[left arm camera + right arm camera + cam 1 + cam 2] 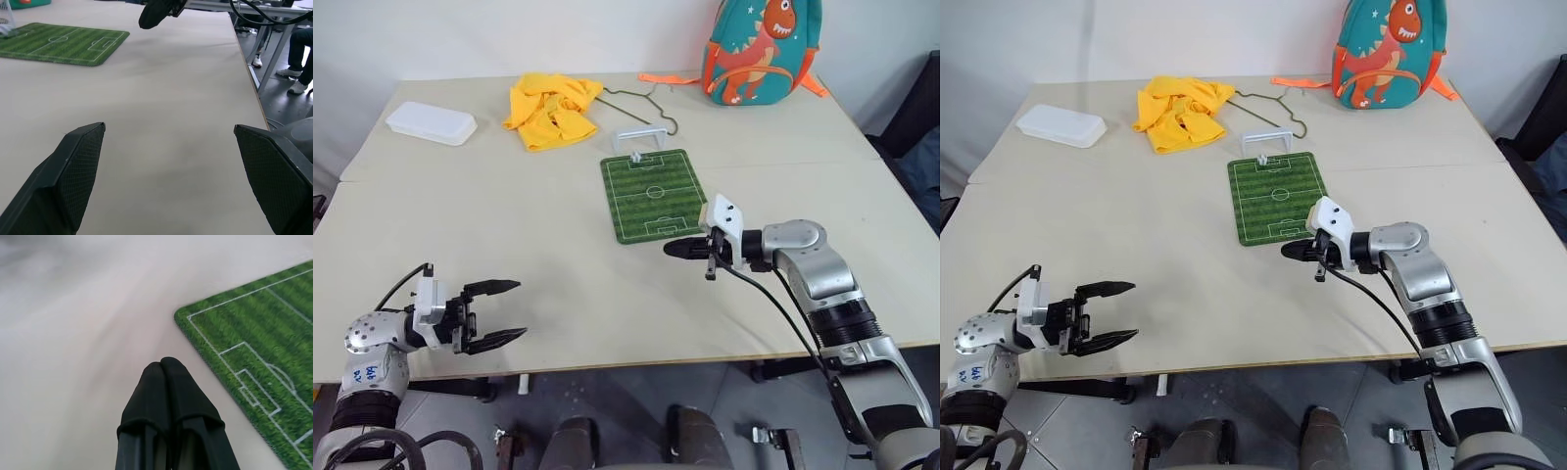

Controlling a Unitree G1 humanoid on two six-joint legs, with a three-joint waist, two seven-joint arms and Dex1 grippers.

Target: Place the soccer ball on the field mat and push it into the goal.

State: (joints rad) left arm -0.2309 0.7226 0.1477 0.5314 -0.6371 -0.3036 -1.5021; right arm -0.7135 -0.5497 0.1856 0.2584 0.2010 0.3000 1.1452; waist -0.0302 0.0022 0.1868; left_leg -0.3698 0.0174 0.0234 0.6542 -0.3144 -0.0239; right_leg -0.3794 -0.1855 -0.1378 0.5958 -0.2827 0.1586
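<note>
Head views: right gripper [674, 249] pressed shut with nothing between the fingers, tips hovering just past the near edge of the field mat [652, 193]. Beyond it, at the mat's far end, the goal [641, 138], and in front of its mouth a tiny pale speck on the green, probably the soccer ball [635, 156], too small to confirm. Left gripper [501, 312] spread wide and empty, low over the table [509, 225], well apart from the mat. Farther off: a white box [432, 122], a yellow cloth [551, 108], a wire hanger [646, 102], a dinosaur backpack [760, 47].

Left wrist view: both fingers [63, 181] splayed apart over bare tabletop; mat ahead and to one side, right gripper's dark tip [155, 13] near the mat's corner.

Right wrist view: fingertips [166, 391] closed together, mat's rounded corner [188, 316] just ahead and beside.
</note>
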